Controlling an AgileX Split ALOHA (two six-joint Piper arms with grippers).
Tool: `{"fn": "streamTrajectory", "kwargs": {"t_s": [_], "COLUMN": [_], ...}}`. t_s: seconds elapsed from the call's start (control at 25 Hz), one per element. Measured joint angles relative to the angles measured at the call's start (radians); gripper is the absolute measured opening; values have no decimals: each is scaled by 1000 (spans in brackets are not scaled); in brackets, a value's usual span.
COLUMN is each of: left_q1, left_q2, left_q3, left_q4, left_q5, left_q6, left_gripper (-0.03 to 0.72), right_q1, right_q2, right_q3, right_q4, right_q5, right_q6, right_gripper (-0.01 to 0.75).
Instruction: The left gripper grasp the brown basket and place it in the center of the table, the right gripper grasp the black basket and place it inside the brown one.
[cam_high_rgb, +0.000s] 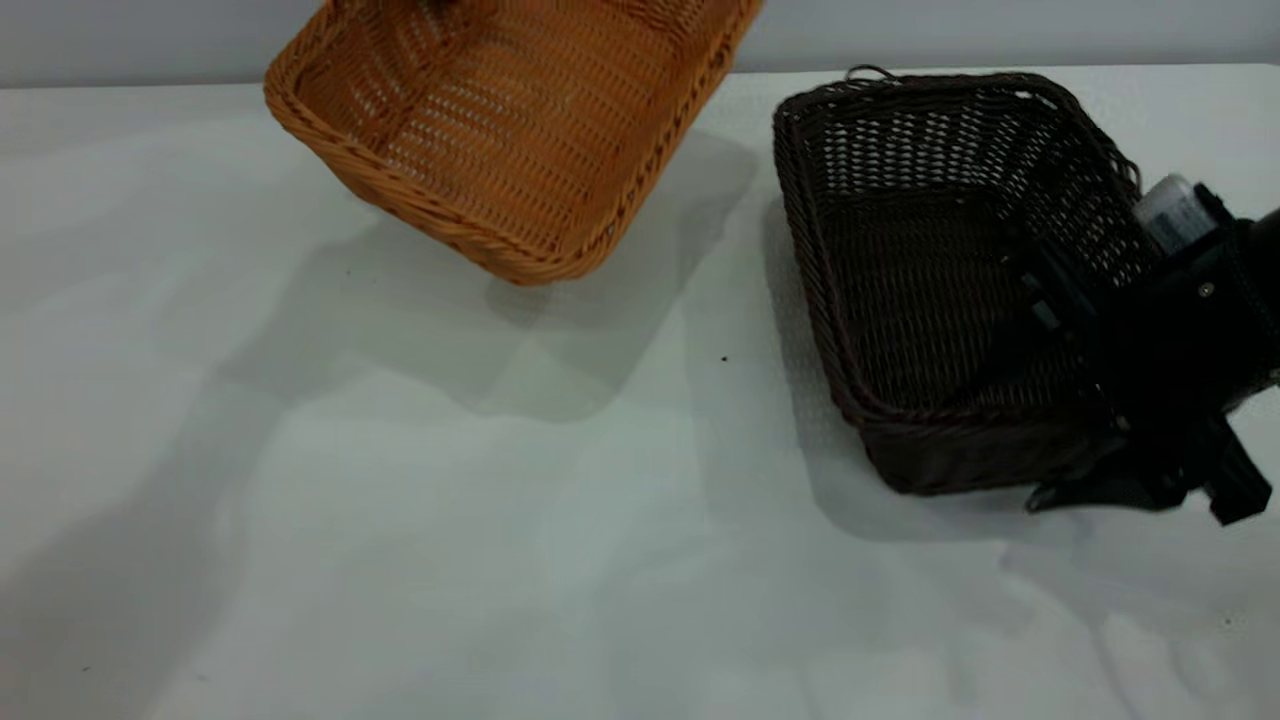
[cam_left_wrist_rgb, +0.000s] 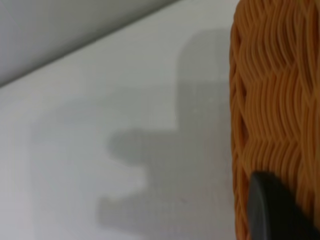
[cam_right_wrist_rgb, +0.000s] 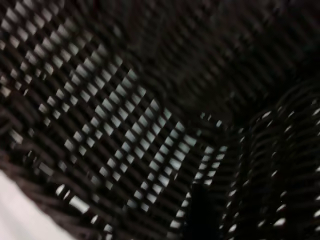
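Observation:
The brown basket (cam_high_rgb: 520, 130) hangs tilted above the table (cam_high_rgb: 400, 500) at the back, left of centre, with its shadow on the tabletop below. My left gripper (cam_left_wrist_rgb: 295, 215) is shut on its wall. One black finger (cam_left_wrist_rgb: 272, 207) lies against the orange weave (cam_left_wrist_rgb: 270, 100); the other is hidden. The black basket (cam_high_rgb: 930, 290) is at the right. My right gripper (cam_high_rgb: 1065, 395) is closing on its right wall, one finger inside and one outside. The right wrist view shows only dark weave (cam_right_wrist_rgb: 130, 115) close up.
A grey wall (cam_high_rgb: 1000, 30) runs behind the table's far edge. Bare white tabletop spreads across the middle and front. A small dark speck (cam_high_rgb: 724, 358) lies between the baskets.

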Motion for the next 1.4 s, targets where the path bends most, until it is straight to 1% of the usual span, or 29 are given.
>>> {"fn": "streamTrajectory", "kwargs": {"t_s": [0.12,0.2,0.24,0.28,0.44,0.56,0.64,0.72,0.8,0.96,1.08,1.2,1.28,1.36,1.4], "left_q1": [-17,-22,-21,-19,-20,-24,-32,-44,-67,-129,-184,-226,-243,-251,-254], "left_q2": [0,0,-2,-5,-6,-6,-6,-6,1,42,83,109,114,114,114], "left_q3": [0,0,0,0,0,0,0,0,0,0,0,0,0,0,0], "left_q4": [1,6,11,13,-2,-22,-49,-79,-105,-167,-200,-205,-210,-221,-222], "left_q5": [20,53,62,81,151,236,305,354,385,388,362,338,332,323,313], "left_q6": [44,77,89,99,189,317,461,606,751,924,984,1000,1000,999,998], "left_gripper": [79,79,79,79,79,79,79,79,79,79,79,91,129,197,247], "right_q1": [-16,-60,-85,-121,-275,-398,-476,-537,-581,-605,-605,-606,-606,-607,-607], "right_q2": [0,0,0,1,1,-16,-41,-71,-92,-102,-101,-101,-101,-101,-101], "right_q3": [-16,-27,-29,-32,-60,-109,-160,-212,-266,-338,-373,-398,-405,-405,-405], "right_q4": [14,25,31,31,-26,-120,-173,-223,-285,-403,-450,-464,-465,-473,-481], "right_q5": [-50,-58,-60,-61,-65,-44,-9,30,89,197,245,272,287,305,311], "right_q6": [-43,-75,-90,-105,-205,-251,-244,-223,-189,-133,-122,-108,-103,-98,-97], "right_gripper": [281,156,120,100,81,81,80,78,78,78,78,78,78,78,78]}}
